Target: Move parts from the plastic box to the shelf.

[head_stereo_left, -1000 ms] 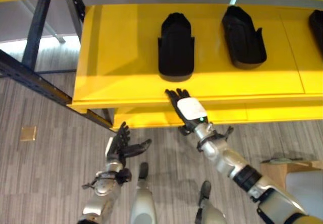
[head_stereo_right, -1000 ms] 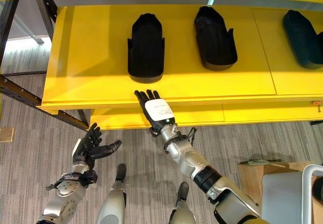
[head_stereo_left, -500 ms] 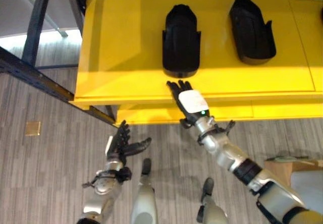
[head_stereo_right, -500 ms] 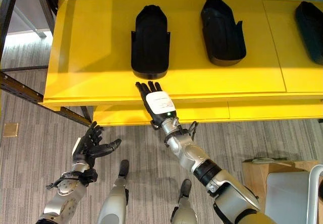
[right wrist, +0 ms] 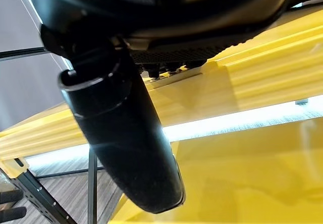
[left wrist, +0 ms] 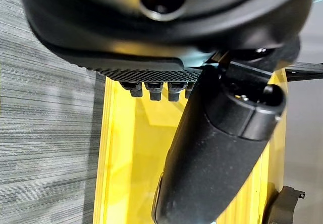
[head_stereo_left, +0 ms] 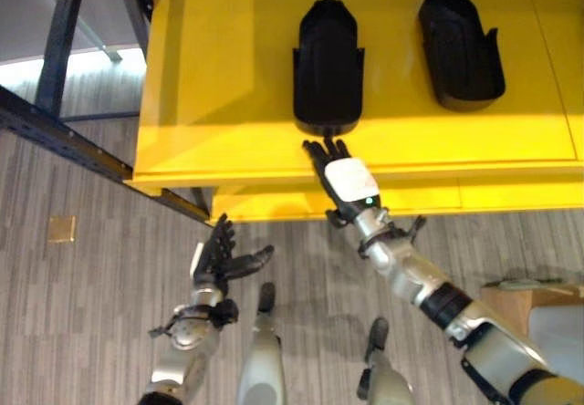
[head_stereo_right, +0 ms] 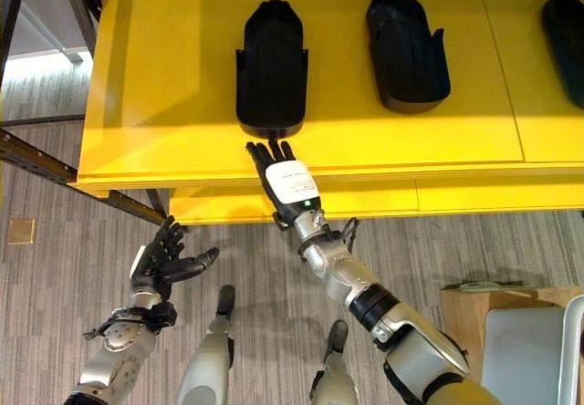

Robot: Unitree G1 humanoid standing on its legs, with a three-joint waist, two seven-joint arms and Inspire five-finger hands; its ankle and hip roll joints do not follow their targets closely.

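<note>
So the right hand (head_stereo_right: 285, 179) is stretched out flat over the front edge of the yellow shelf (head_stereo_right: 155, 104), fingers straight and together, holding nothing. Its fingertips (head_stereo_right: 265, 150) sit just below the near end of a black molded part (head_stereo_right: 271, 69) lying on the shelf, very close to it; whether they actually touch I can't tell. That part is long, tapered at the far end, with little side tabs around the middle. A second black part (head_stereo_right: 406, 49) of the same shape lies to its right on the same shelf, angled a bit, well apart from the hand. A third dark part (head_stereo_right: 566, 22) peeks in at the far right edge of the right eye view.

Left hand (head_stereo_right: 162, 261) is down low over the grey carpet floor (head_stereo_right: 55, 314), clear of the shelf, fingers spread and relaxed, thumb sticking out to the side, nothing in it.

Under the shelf's front lip there's a lower yellow shelf level (head_stereo_right: 365, 202), and a dark metal rack frame (head_stereo_right: 46, 154) runs off to the left. At the bottom right corner you can see a wooden surface (head_stereo_right: 461, 309) and the corner of a grey box (head_stereo_right: 525, 355) with a white rim.
</note>
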